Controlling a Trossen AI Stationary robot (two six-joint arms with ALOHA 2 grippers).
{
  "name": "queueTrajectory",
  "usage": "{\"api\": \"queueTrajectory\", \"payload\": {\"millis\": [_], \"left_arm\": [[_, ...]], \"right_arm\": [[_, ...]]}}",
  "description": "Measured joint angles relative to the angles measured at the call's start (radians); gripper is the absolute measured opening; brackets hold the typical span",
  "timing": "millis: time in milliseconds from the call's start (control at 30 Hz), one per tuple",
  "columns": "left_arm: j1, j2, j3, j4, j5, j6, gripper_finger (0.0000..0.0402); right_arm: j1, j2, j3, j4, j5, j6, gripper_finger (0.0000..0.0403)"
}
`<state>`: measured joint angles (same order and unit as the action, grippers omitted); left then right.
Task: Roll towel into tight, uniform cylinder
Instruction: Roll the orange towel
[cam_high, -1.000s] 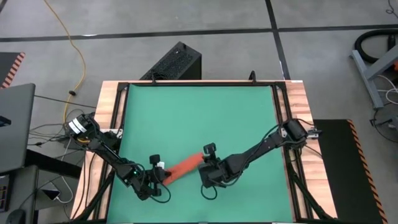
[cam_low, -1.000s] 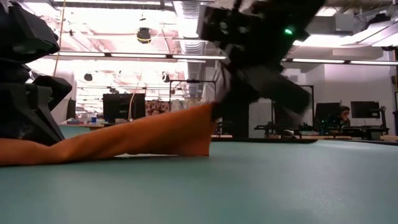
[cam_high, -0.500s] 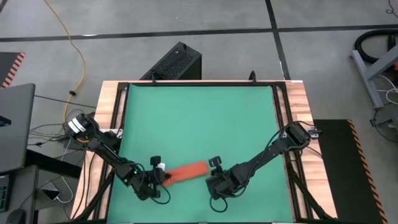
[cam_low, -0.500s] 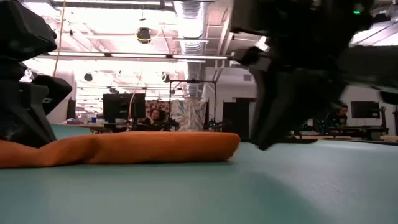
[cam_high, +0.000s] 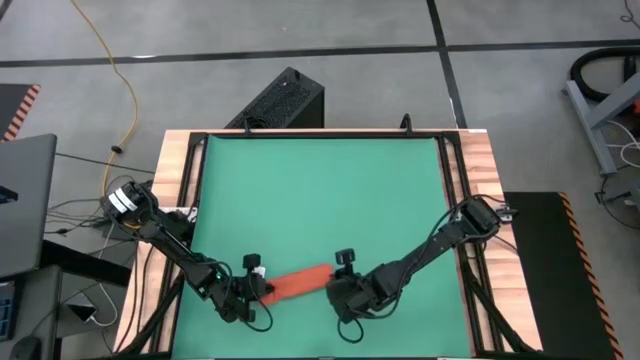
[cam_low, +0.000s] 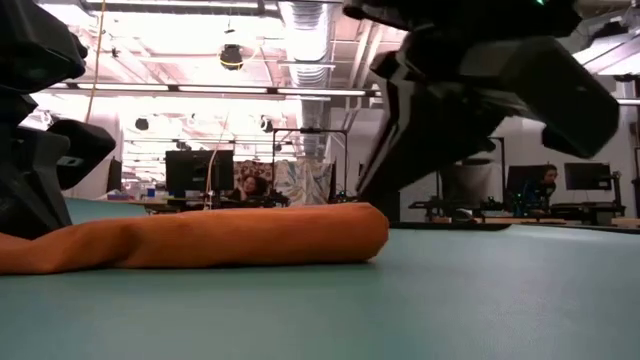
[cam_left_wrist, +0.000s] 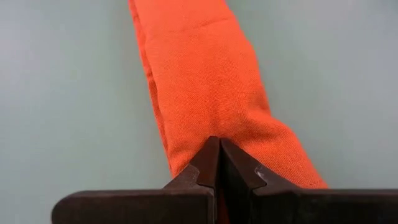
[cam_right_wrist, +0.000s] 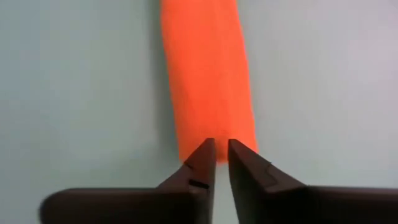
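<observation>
Left claw (cam_left_wrist: 219, 163) is clamped on one end of the towel (cam_high: 297, 282), anchoring your roll near the table's front edge; right claw (cam_right_wrist: 220, 155), slightly parted, hovers over the other end.

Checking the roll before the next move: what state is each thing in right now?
towel: rolled into a long narrow tube, lying flat on the green mat, one end pinched.
left pincer: shut on the towel's end.
right pincer: slightly open at the towel's other end, nothing held.
</observation>
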<state>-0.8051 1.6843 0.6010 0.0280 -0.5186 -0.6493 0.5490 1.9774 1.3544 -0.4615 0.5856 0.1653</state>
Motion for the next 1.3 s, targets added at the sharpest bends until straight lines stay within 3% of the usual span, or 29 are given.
{"api": "queueTrajectory", "payload": {"millis": [100, 200, 433, 667, 867, 1033, 1300], "left_arm": [[0.000, 0.000, 0.000, -0.001, 0.007, 0.020, 0.0000], [0.000, 0.000, 0.000, -0.001, 0.006, 0.040, 0.0000], [0.005, 0.001, -0.003, 0.018, 0.000, 0.055, 0.0000], [0.006, 0.002, -0.003, 0.026, 0.007, 0.063, 0.0000], [0.028, 0.004, -0.002, 0.048, 0.007, 0.175, 0.0000], [0.149, 0.004, -0.003, 0.091, 0.037, 0.304, 0.0000], [0.339, 0.004, -0.002, 0.098, 0.024, 0.478, 0.0000]], "right_arm": [[0.009, 0.000, 0.000, -0.015, 0.002, 0.009, 0.0034], [0.010, 0.005, -0.002, 0.105, 0.012, -0.056, 0.0009], [-0.047, 0.060, -0.007, 0.336, -0.028, -0.170, 0.0008], [-0.085, 0.132, -0.089, 0.459, -0.064, -0.070, 0.0006], [-0.070, 0.127, -0.162, 0.470, 0.043, 0.042, 0.0006], [-0.076, 0.128, -0.211, 0.455, 0.123, 0.125, 0.0005], [-0.095, 0.130, -0.313, 0.444, 0.289, 0.397, 0.0005]]}}
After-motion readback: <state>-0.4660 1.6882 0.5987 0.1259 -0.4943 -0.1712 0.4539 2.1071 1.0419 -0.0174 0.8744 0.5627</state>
